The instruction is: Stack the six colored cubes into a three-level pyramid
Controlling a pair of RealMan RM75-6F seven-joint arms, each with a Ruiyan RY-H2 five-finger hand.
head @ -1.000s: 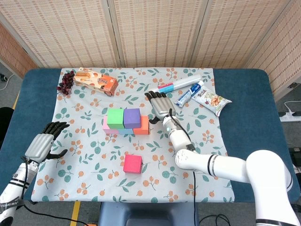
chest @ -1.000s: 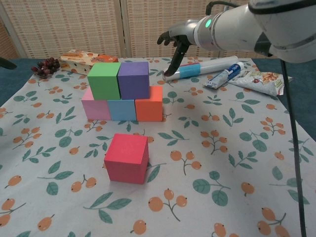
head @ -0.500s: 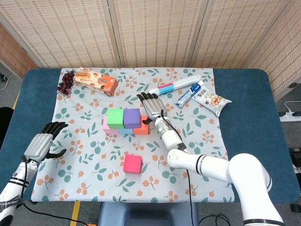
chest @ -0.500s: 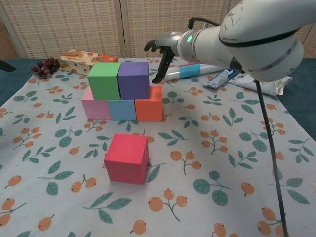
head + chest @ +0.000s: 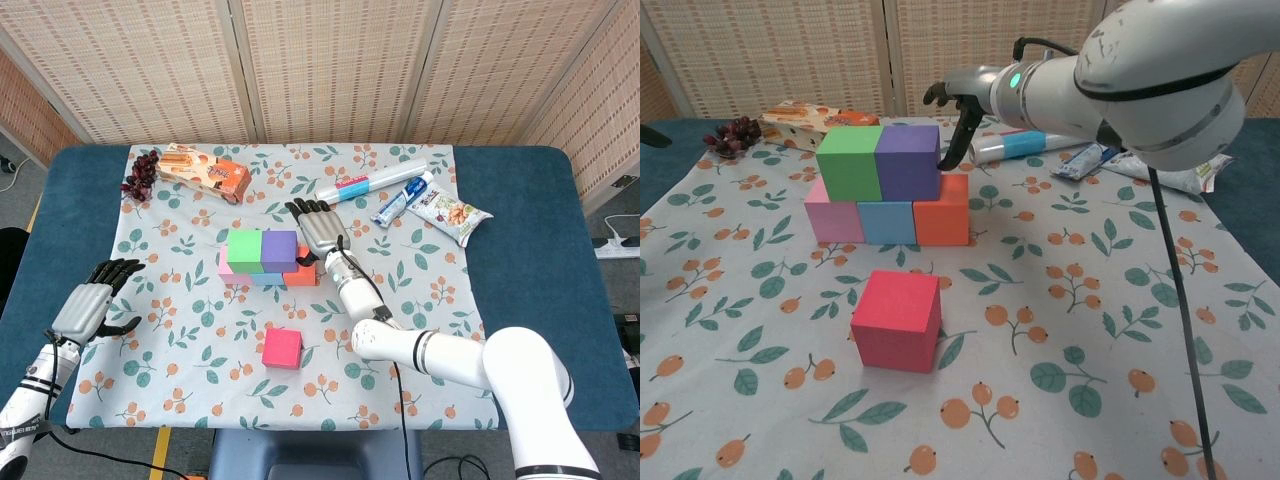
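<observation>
Right hand (image 5: pixel 952 120), fingers spread and holding nothing, sits beside the purple cube (image 5: pixel 908 160); two levels stand, red cube (image 5: pixel 896 320) not yet on top.

Matt, smooth-faced magenta cube (image 5: pixel 896 320), foam-like, no sheen; same dull finish on the green cube (image 5: pixel 850 162), purple cube (image 5: pixel 909 161), pink cube (image 5: pixel 832 221), light-blue cube (image 5: pixel 887 222) and orange cube (image 5: pixel 943 211). White floral-print cloth (image 5: pixel 1120 330): woven, matt, slightly creased. Dark blue table surface (image 5: pixel 520 200): matt, fabric-like. Right hand (image 5: pixel 952 110): dark matt fingers, grey metallic-looking back in head view (image 5: pixel 318 228); glossy white plastic arm shell (image 5: pixel 1140 75). Left hand (image 5: pixel 88 305): same grey and black finish. Shiny snack packet (image 5: pixel 452 213), glossy toothpaste tube (image 5: pixel 402 202). Woven cane-textured screen panels (image 5: pixel 330 60).
</observation>
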